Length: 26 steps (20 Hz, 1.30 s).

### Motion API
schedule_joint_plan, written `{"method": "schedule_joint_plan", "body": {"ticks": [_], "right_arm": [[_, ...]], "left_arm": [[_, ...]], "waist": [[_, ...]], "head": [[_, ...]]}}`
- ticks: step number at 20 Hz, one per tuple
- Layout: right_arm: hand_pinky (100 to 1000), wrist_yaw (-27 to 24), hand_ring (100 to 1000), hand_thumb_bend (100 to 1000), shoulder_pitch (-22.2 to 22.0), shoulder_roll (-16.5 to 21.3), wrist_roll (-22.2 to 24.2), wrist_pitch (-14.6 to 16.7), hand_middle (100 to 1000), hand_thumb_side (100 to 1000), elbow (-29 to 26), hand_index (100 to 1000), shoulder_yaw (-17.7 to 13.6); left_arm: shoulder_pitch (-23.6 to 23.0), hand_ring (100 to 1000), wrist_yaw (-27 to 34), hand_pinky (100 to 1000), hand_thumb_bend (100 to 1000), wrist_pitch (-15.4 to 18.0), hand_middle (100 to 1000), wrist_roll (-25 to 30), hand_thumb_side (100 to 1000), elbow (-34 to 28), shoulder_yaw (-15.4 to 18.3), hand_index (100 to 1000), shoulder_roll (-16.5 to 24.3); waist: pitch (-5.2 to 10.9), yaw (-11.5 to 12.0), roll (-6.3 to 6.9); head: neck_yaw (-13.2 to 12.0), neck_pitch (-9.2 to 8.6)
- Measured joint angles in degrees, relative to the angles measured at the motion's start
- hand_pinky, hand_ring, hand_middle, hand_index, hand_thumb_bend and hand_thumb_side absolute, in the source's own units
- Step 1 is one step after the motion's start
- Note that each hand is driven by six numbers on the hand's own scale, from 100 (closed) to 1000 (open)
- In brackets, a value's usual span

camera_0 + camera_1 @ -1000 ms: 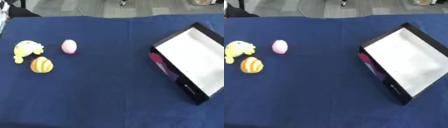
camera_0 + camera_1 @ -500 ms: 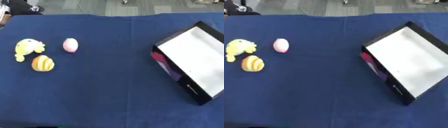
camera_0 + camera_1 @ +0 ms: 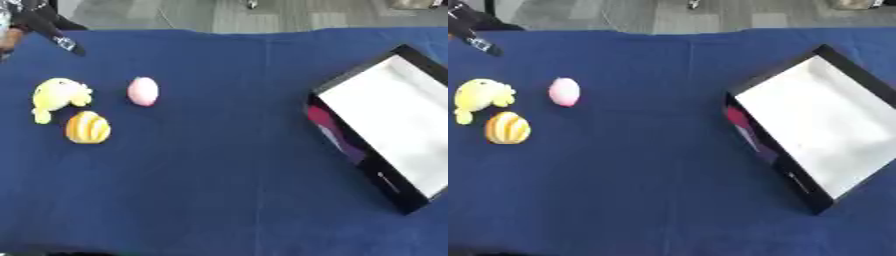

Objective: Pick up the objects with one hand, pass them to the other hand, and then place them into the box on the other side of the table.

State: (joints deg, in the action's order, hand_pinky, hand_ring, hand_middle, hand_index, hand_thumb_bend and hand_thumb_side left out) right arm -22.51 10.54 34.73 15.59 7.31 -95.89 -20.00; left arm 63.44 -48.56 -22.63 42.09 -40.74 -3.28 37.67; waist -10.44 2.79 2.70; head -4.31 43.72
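Apparently nothing is done yet: the yellow plush toy (image 3: 57, 96), striped orange egg (image 3: 87, 127) and pink egg (image 3: 143, 91) lie far from the empty black-walled box (image 3: 352, 148), and only one hand is visible, at the top-left corner, so whether the hands are open or closed cannot be told.

This looks like a test or demonstration room set up for robot trials, not a home. A wide table under a smooth dark blue cloth (image 3: 219, 180) fills nearly the whole view, the cloth showing one straight fold crease down its middle. Beyond the far edge runs a grey hard floor (image 3: 262, 12) of large plain tiles or panels, the kind laid in offices and labs. On the cloth lie only a few props, well apart: a black cardboard box with a white inside (image 3: 824, 125) on the right and three small toys on the left.
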Motion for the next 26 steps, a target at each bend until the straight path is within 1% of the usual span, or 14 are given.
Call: {"method": "schedule_joint_plan", "body": {"ticks": [4,8,17,22,26], "right_arm": [[1000,0.13,1000,100,-0.16,0.02,0.12,0.23,1000,545,0.20,1000,0.03],[1000,0.49,1000,100,-0.44,0.23,0.22,0.37,1000,544,0.24,1000,0.24],[1000,0.63,1000,100,-0.46,0.36,0.42,0.53,1000,544,0.51,1000,0.59],[1000,1.01,1000,100,-0.47,0.36,0.58,0.69,1000,544,0.52,1000,0.72],[1000,1.12,1000,100,-0.47,0.36,0.63,0.71,1000,544,0.53,1000,0.76]], "left_arm": [[-0.04,880,-3.68,900,877,0.33,823,4.57,164,0.00,0.26,842,0.13],[-0.61,875,-7.18,896,898,1.36,829,7.27,159,0.23,0.26,840,0.81],[-1.54,878,-14.14,902,889,2.23,848,8.15,146,2.59,0.23,845,1.98],[-2.03,876,-17.42,902,891,2.30,858,8.21,151,3.36,0.27,846,2.06],[-2.38,873,-20.02,900,885,2.42,857,8.33,146,4.10,0.26,844,2.02]], "waist": [[0.00,-0.01,0.00],[0.00,-0.10,0.00],[0.00,-0.17,0.00],[-0.01,-0.29,0.00],[-0.46,-0.32,0.00]], "head": [[0.24,0.00],[0.44,0.00],[0.36,0.00],[-1.11,0.00],[-1.95,0.00]]}}
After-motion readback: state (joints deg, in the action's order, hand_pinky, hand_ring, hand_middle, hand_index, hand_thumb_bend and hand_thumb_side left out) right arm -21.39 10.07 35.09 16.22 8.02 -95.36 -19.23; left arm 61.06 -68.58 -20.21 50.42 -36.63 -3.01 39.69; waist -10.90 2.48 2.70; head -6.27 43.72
